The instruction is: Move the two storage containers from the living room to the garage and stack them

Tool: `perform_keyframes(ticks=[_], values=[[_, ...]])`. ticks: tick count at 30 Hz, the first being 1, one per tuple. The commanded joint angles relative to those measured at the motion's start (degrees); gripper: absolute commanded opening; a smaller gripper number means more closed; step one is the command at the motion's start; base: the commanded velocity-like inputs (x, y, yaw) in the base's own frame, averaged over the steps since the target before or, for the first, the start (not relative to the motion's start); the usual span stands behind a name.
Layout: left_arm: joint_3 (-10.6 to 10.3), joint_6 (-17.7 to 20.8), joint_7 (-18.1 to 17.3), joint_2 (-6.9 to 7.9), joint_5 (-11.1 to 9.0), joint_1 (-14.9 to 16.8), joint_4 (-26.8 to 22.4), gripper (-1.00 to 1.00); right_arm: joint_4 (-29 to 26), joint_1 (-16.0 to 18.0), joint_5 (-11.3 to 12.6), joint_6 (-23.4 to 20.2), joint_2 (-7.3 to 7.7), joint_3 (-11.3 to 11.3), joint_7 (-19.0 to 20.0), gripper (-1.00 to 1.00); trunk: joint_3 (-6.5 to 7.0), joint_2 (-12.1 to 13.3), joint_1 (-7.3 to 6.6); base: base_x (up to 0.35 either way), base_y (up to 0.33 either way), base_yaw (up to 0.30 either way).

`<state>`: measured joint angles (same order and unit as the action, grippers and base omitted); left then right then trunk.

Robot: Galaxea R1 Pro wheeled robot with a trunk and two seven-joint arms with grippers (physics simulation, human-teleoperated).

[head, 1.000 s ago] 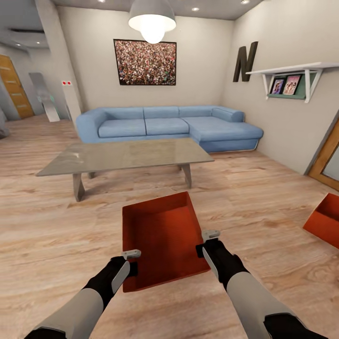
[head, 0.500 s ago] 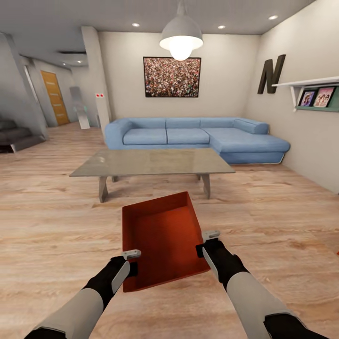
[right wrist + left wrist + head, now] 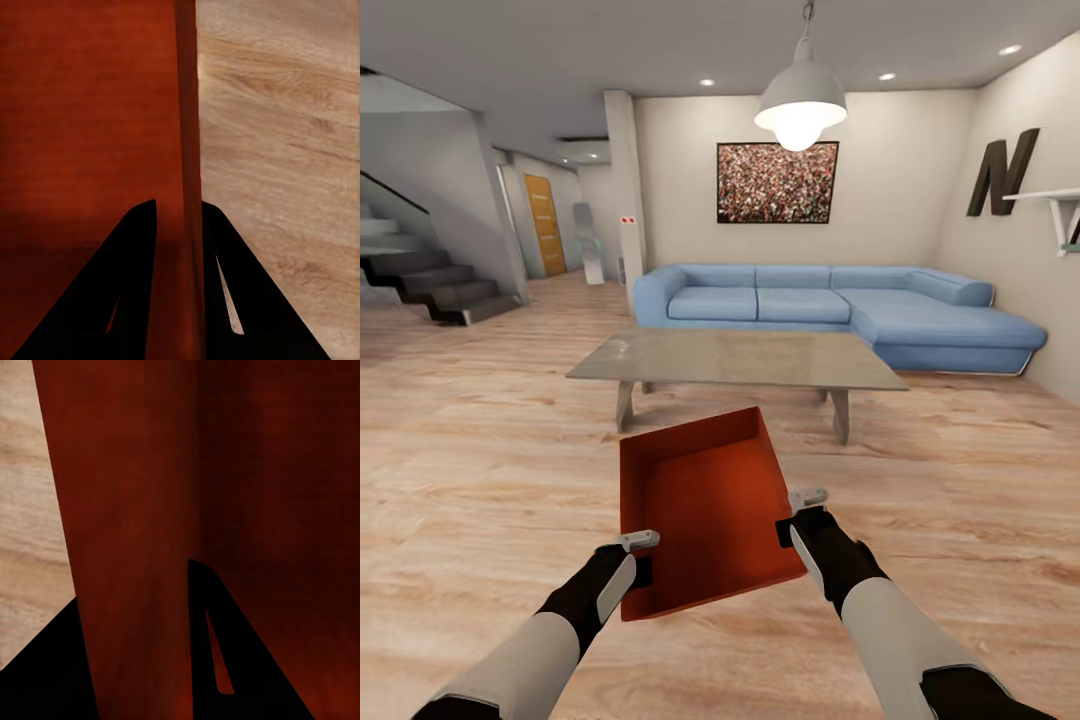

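Clearly, the left gripper point(image 3: 643, 556) was clamped on the left wall of the storage container point(image 3: 705, 505), that wall running straight between its jaws with one finger inside and one outside, as the left wrist view showed. The container hung between the two grippers, tilted, above the light wood floor point(image 3: 480, 470) of the living room. The right gripper point(image 3: 797, 512) pinched the right wall the same way (its thin edge passed between the two dark fingers).

I judged the main risk to be slippage: each grip held only a narrow strip of wall, so a sharp turn of the base could twist the bin loose. The coffee table point(image 3: 735, 358), just beyond the far rim, might also catch it.

Readable writing amounted to a large dark letter N point(image 3: 1004, 171) on the right-hand wall.
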<state>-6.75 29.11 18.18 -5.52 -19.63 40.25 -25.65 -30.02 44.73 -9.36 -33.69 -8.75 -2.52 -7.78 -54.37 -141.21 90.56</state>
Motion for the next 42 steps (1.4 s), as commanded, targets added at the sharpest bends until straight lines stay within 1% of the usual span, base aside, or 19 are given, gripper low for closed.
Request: perform_keyframes(ticks=[1, 31, 35, 42], values=[[0.4, -0.33, -0.08, 0.07, -0.85, 0.0, -0.17, -1.0, 0.05, 0.03, 5.32, 0.29, 0.04, 0.32, 1.06, -1.0, 0.18, 0.42, -0.22, 0.0, 0.0, 0.29], [0.42, -0.3, -0.08, 0.07, -0.85, 0.0, -0.13, -1.0, 0.05, 0.04, 5.32, 0.29, 0.05, 0.32, 1.09, -1.0, 5.57, 12.45, -6.81, 0.0, 0.0, 0.287], [0.42, -0.29, -0.08, 0.07, -0.85, 0.0, -0.1, -1.0, 0.05, 0.04, 5.27, 0.32, 0.05, 0.39, 1.09, -1.0, 6.29, 14.05, -7.69, 0.0, 0.0, 0.196], [0.41, -0.33, -0.08, 0.07, -0.85, 0.0, -0.11, -1.0, 0.05, 0.04, 5.23, 0.38, 0.06, 0.39, 1.03, -1.0, 7.54, 16.86, -9.23, 0.0, 0.0, 0.039]])
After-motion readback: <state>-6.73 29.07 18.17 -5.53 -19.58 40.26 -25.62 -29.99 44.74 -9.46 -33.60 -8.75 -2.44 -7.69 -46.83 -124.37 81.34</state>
